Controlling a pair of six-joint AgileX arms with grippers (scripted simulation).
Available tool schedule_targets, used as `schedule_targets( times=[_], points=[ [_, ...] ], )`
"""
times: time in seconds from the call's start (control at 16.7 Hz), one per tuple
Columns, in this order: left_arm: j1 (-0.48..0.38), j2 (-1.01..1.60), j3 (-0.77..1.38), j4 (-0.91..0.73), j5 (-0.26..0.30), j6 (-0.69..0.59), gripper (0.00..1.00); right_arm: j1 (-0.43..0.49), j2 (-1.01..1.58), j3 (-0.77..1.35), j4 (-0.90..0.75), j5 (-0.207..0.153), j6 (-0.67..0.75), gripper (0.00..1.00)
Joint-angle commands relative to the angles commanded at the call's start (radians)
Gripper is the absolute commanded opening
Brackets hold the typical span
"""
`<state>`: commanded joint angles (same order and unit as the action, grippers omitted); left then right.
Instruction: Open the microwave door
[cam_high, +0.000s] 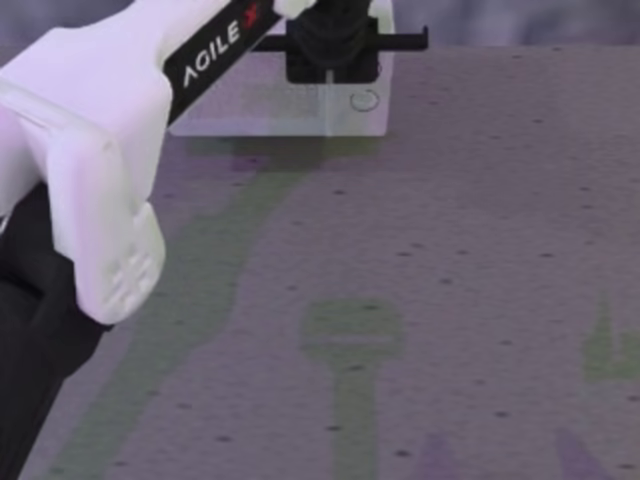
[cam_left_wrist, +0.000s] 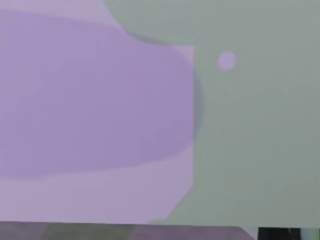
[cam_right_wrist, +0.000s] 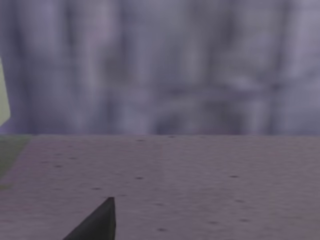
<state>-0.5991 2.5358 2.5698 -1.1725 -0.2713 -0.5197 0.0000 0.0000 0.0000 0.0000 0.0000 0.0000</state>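
the small white boxy microwave (cam_high: 300, 105) sits at the speckled table's (cam_high: 480, 250) far edge, the left gripper (cam_high: 333, 45) over its top, finger state untellable, open tabletop spreading in front.

Microwave (cam_high: 285, 105) at table (cam_high: 450, 250) far edge, left of centre; left pincer (cam_high: 333, 45) above it.

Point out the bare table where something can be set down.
The table is bare from in front of the microwave across to its right side. The far left is crowded: the left arm reaches over it, its gripper at the microwave.
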Motion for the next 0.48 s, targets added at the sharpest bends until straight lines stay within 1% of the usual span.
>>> schedule_targets(
  times=[0.12, 0.48],
  points=[
    [-0.001, -0.025, -0.038, 0.023, -0.006, -0.001, 0.0, 0.0, 0.0, 0.0, 0.0, 0.0, 0.0, 1.0],
    [-0.005, -0.149, -0.276, 0.138, -0.019, -0.023, 0.0, 0.0, 0.0, 0.0, 0.0, 0.0, 0.0, 1.0]
  ],
)
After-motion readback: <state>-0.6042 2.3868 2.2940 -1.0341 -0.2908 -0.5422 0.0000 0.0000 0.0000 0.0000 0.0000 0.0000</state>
